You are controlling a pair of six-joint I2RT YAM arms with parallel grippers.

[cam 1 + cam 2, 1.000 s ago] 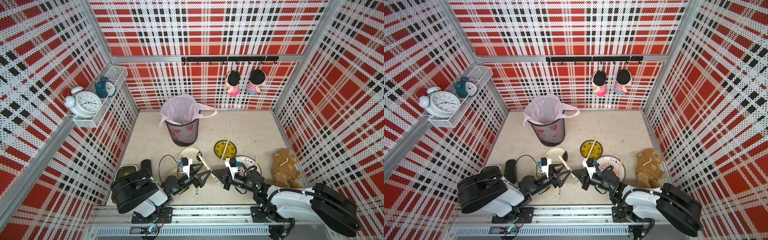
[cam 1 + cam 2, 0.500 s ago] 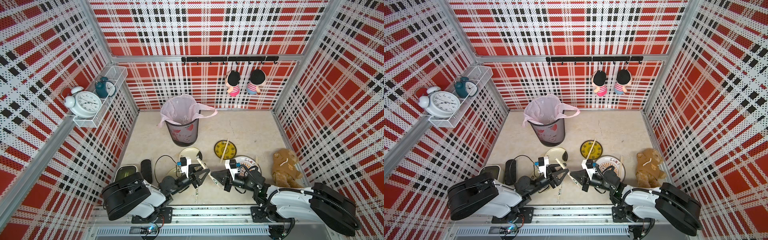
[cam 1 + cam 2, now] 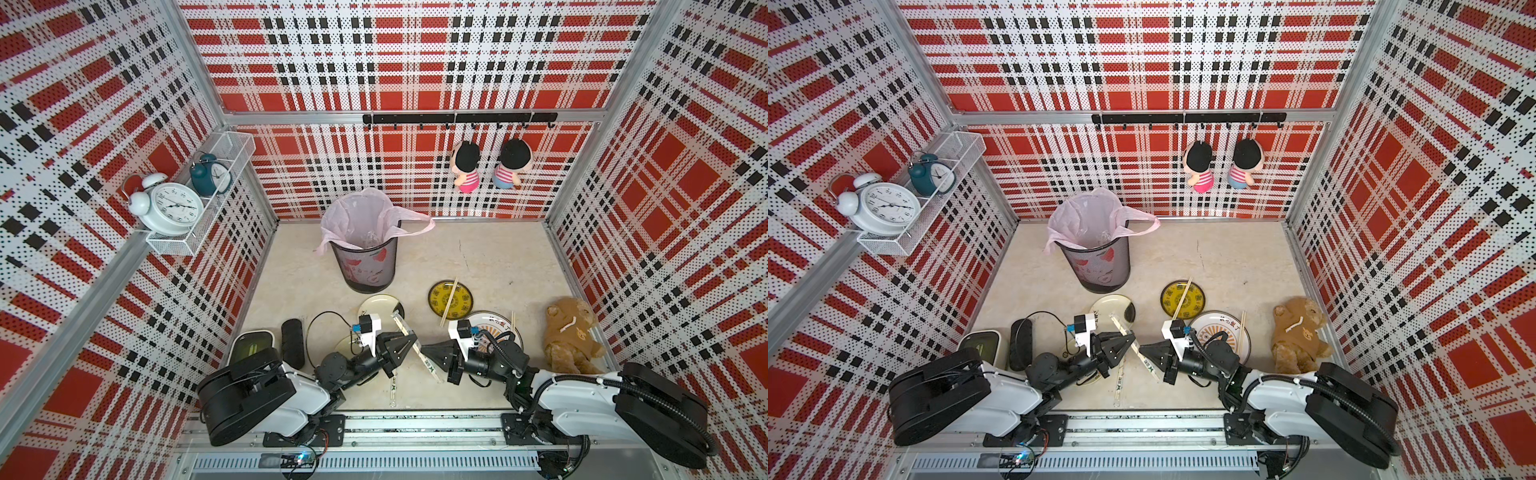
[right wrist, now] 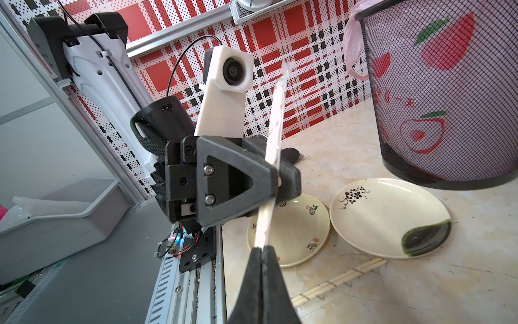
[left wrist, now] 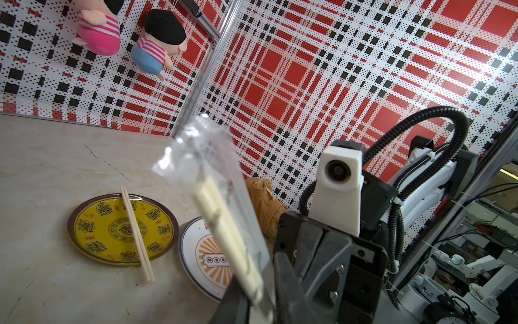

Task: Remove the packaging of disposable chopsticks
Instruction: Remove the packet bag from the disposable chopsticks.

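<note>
1. Above the front of the smooth beige tabletop [image 3: 478, 257], a long, narrow packaging sleeve [image 5: 196, 151] of clear film is hanging tilted between both grippers, its upper end crumpling.
2. Inside it, pale, straight wooden chopsticks [image 5: 221, 224] are showing through.
3. The left gripper [image 4: 279, 178] is clamping the sleeve between black triangular fingers.
4. The right gripper [image 4: 262, 252] is pinching the sleeve just beside that grip, jaws pressed together.
5. Another wrapped pair [image 4: 336, 280] is lying flat near a glossy round cream plate [image 4: 378, 218].

Left fingers [image 3: 401, 343] and right fingers [image 3: 438, 353] pinched closed, tips facing each other.
</note>
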